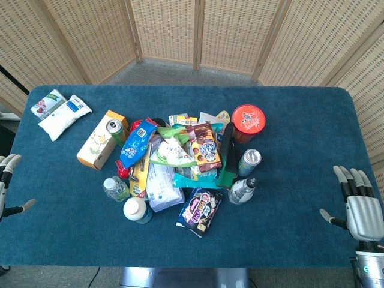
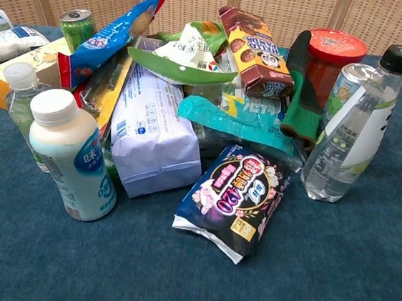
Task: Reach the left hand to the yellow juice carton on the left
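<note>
Dark sanitary pad pack (image 2: 233, 197) nearest, yellow juice carton (image 1: 102, 140) lying flat, diagonal

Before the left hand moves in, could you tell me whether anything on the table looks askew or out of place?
The yellow juice carton lies tipped on its side, with a green can against it. The other goods form a jumbled heap; nothing looks spilled.

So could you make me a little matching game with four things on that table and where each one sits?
Things:
1. yellow juice carton
2. red-lidded tub
3. white packets
4. left hand

Places:
A. far left corner
B. left edge of the pile, lying flat
C. left table edge, touching nothing
D. far right side of the pile

Pairs: 1-B, 2-D, 3-A, 4-C
</note>
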{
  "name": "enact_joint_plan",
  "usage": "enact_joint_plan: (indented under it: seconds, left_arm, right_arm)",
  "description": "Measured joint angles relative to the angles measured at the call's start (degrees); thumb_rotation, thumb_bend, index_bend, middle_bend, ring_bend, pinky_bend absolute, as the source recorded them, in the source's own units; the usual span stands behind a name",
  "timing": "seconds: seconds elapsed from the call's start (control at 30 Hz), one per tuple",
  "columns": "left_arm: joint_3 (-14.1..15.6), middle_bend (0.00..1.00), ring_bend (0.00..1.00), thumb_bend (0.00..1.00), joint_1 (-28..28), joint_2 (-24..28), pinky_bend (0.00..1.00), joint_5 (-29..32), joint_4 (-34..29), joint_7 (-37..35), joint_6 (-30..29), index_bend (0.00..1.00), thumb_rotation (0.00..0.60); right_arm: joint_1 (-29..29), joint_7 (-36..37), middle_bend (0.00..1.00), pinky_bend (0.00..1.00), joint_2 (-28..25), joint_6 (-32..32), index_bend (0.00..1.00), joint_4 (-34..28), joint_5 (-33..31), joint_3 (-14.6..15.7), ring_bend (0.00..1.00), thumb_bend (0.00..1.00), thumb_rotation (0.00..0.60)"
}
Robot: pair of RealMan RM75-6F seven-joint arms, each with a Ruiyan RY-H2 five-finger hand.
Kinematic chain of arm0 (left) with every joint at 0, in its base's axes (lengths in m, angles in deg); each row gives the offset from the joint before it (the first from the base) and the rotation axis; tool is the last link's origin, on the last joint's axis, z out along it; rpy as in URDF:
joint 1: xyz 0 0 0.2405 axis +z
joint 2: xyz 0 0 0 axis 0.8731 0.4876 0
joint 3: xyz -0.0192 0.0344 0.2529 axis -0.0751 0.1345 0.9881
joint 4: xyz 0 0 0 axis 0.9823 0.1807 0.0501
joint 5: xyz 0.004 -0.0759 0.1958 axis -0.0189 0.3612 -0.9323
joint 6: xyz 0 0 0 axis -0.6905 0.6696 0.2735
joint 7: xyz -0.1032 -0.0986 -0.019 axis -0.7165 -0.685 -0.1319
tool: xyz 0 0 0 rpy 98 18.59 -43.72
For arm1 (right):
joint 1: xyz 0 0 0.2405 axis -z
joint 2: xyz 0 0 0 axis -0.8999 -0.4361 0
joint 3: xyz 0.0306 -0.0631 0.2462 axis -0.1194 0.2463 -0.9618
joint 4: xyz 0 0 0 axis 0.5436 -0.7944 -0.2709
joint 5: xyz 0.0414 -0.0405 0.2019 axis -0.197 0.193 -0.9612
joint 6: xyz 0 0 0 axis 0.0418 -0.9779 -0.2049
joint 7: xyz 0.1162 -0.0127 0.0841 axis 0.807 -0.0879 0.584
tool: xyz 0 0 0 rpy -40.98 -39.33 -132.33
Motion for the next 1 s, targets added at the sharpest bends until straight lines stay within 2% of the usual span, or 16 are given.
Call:
enact_joint_plan:
  seconds: [0.2, 0.4, 0.63, 1.0]
  left_arm:
    - [-0.16, 0.00, 0.00, 0.00, -0.24, -0.61, 0.00, 0.86, 0.03, 0.33, 0.63, 0.01, 0.600]
    - [-1.87, 0.00, 0.00, 0.00, -1.44, -3.57, 0.00, 3.92, 0.01, 1.80, 1.45, 0.01, 0.600]
    - [-5.33, 0.00, 0.00, 0.00, -6.08, -11.02, 0.00, 8.58, 2.76, 4.06, 5.54, 0.03, 0.600]
    - [-10.90, 0.00, 0.00, 0.00, -13.65, -25.79, 0.00, 13.40, 11.04, 11.27, 5.73, 0.04, 0.600]
  right_arm:
    - [-0.02, 0.32, 0.00, 0.00, -0.05, -0.15, 0.00, 0.05, -0.15, -0.03, 0.00, 0.00, 0.600]
    - [-0.15, 0.25, 0.00, 0.00, 0.05, -0.40, 0.00, 0.08, -0.24, -0.06, 0.00, 0.00, 0.600]
    - [-0.18, 0.03, 0.00, 0.00, 0.11, -0.43, 0.00, -0.04, 0.02, 0.11, 0.00, 0.00, 0.600]
    - [-0.27, 0.72, 0.00, 0.00, 0.08, -0.68, 0.00, 0.05, 0.21, 0.29, 0.00, 0.00, 0.600]
